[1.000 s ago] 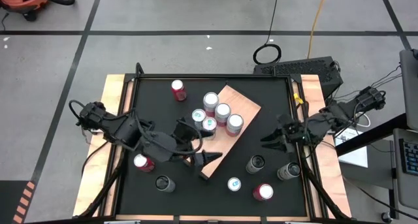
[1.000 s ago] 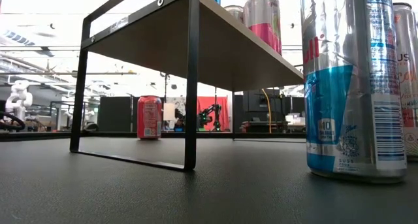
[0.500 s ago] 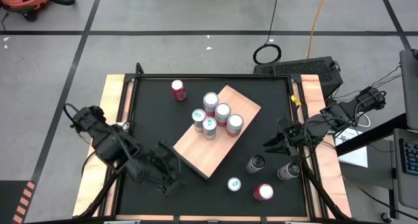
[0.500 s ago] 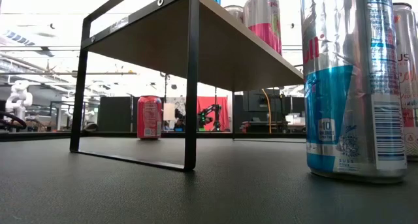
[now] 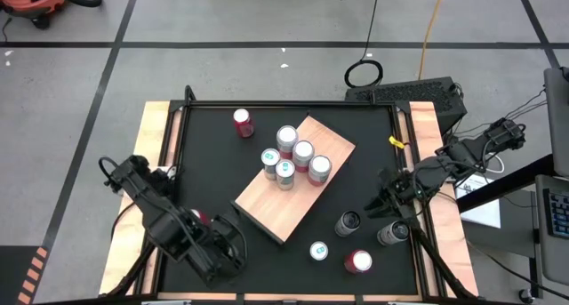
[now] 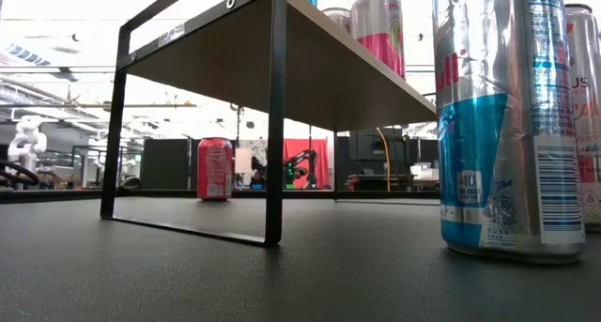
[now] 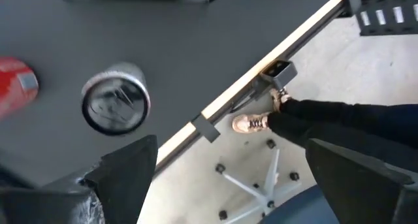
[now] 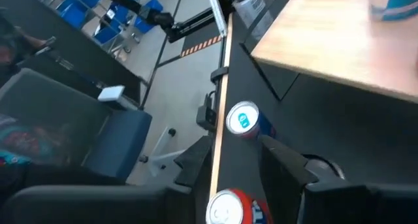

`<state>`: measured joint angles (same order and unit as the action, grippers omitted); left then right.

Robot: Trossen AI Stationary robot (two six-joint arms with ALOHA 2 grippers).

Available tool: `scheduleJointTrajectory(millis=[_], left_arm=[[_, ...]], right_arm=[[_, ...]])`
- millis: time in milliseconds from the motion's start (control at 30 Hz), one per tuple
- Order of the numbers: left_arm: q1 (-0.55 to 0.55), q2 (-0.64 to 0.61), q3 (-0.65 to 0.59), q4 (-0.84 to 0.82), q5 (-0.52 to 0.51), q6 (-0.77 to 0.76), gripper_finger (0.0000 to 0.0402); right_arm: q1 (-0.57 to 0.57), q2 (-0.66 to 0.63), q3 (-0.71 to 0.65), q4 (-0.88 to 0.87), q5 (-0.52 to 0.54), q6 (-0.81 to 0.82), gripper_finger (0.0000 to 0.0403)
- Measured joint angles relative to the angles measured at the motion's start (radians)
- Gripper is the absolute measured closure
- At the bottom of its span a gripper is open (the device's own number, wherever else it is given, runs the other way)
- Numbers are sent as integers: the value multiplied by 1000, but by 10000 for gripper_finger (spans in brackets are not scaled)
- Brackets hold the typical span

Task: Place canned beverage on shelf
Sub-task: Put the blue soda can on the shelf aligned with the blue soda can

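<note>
Tan wood, the shelf (image 5: 298, 182) sits mid-table carrying five upright cans (image 5: 294, 156). The left gripper (image 5: 229, 250) hovers over the table's near-left corner, fingers (image 7: 124, 172) spread wide and empty. The right gripper (image 5: 377, 203) hangs by the right edge, fingers narrowly parted, gripping nothing.

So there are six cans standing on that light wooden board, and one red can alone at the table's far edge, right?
Not quite: the high view shows five cans on the light tan wooden shelf board, not six. The red can does stand alone near the far edge of the black tabletop.
</note>
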<state>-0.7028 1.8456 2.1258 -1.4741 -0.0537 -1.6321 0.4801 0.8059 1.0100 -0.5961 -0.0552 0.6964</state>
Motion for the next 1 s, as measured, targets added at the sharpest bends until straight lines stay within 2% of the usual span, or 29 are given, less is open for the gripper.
scheduleJointTrajectory(millis=[267, 433, 633, 767, 1000], left_arm=[[3, 10, 0, -5, 32, -120, 11], [14, 10, 0, -79, 184, -311, 11], [27, 10, -25, -95, 133, -339, 11], [35, 10, -105, -96, 129, -332, 11], [35, 10, -200, -8, 117, -272, 11]], right_arm=[[0, 0, 0, -15, -38, 61, 300], [0, 0, 0, -16, -29, 70, 300], [0, 0, 0, -18, -28, 85, 300], [0, 0, 0, -18, -27, 178, 300], [0, 0, 0, 161, -17, 327, 300]])
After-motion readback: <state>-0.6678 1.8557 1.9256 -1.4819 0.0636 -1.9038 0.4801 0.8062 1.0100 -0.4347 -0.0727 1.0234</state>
